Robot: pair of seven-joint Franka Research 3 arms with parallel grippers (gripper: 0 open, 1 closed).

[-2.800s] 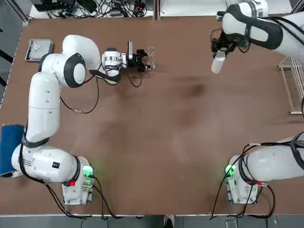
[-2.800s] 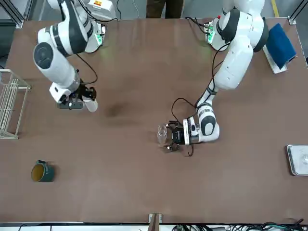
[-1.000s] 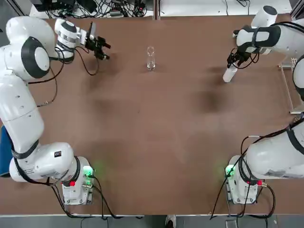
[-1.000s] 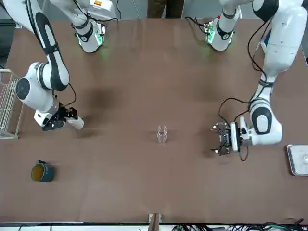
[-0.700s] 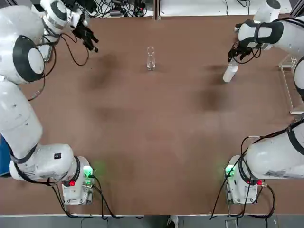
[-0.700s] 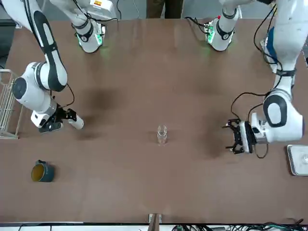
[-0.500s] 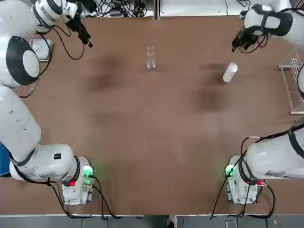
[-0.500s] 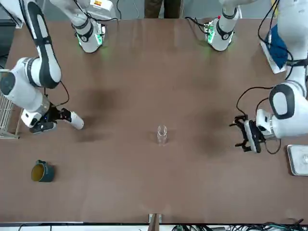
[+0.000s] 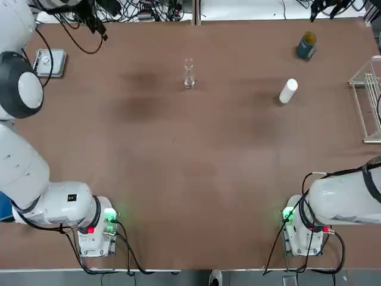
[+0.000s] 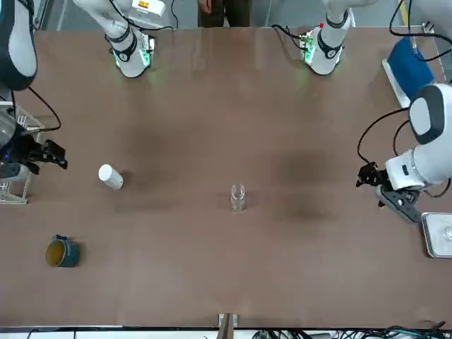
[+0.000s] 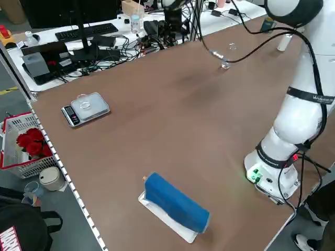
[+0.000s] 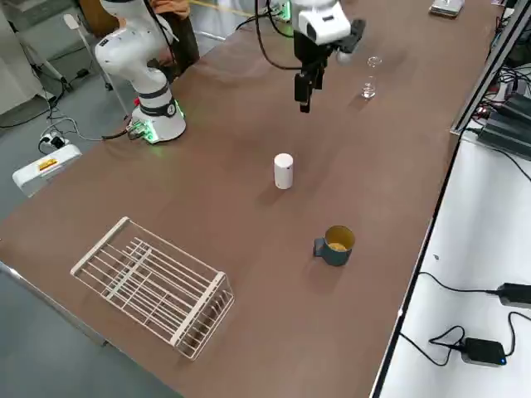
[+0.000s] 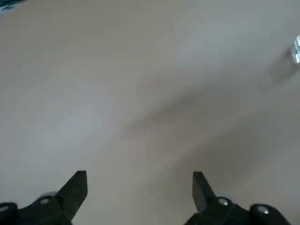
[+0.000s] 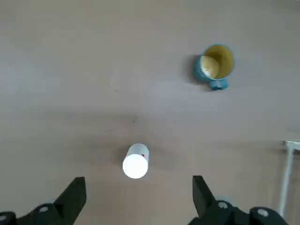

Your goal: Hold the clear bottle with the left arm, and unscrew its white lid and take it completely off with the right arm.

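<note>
Look at the bottle (image 9: 189, 73): it stands upright and alone on the brown table (image 9: 196, 179), its neck uncapped, nothing touching it. The lid (image 9: 288, 90) stands well off to the bottle's right as you look from the arms' bases, on the table, apart from everything. Farther out beyond the lid, toward the table's far edge, you have a green cup (image 9: 306, 45) with a yellowish inside, and a wire rack (image 9: 367, 101) sits at the table's right edge, past the lid. Your left gripper (image 10: 380, 189) hangs well away from the bottle on its left side, near the silver scale (image 10: 438, 234) at that end of the table; its wrist view shows the fingers (image 13: 75, 190) spread wide with only bare table between them, and the bottle is just a glint at the picture's edge (image 13: 296, 49). Your right gripper (image 14: 138, 197) is up above the table, looking down on the lid (image 14: 136, 162) and the cup (image 14: 214, 66), its fingers parted and holding nothing. A blue roll (image 11: 175, 203) lies on the left of the table, near the left arm's base (image 9: 95, 235), far from the bottle. A person (image 10: 222, 10) stands past the table edge behind the bases.
</note>
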